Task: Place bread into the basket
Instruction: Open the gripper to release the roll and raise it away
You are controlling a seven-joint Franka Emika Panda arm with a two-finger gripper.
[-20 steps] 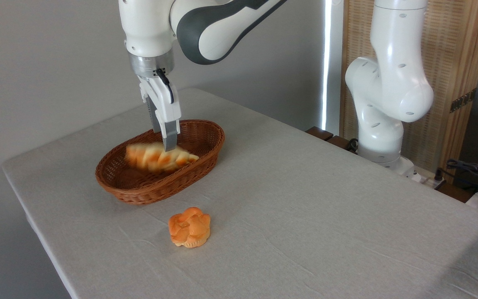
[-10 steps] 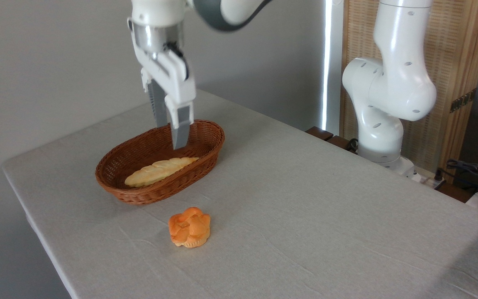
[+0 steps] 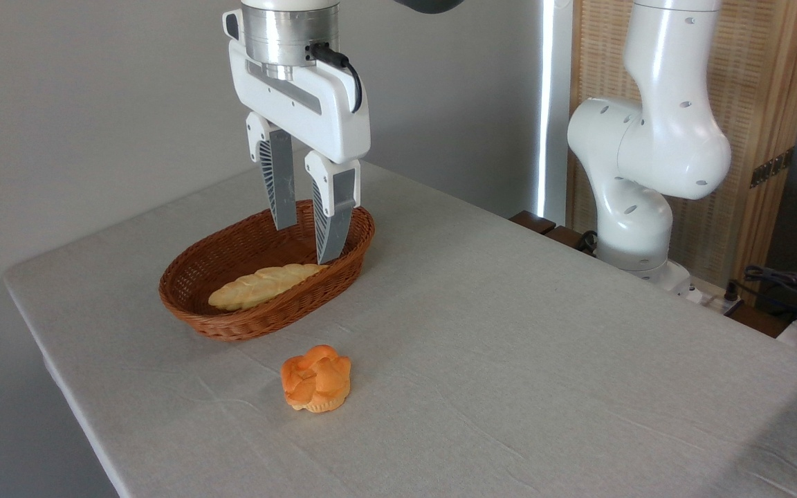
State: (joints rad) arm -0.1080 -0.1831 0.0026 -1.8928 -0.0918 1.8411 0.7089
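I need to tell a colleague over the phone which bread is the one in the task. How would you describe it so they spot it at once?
On the grey table, look left for the oval reddish-brown wicker basket under the open gripper. The bread lies inside it: a long, pale-yellow braided loaf. The only other bread is a small round orange bun on the bare table in front of the basket.

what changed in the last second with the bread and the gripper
The bread, a blur under the fingers a second ago, now lies still in the basket, let go. The gripper has risen, shifted right and turned, jaws apart and empty. The basket and the orange bun on the table stayed put.
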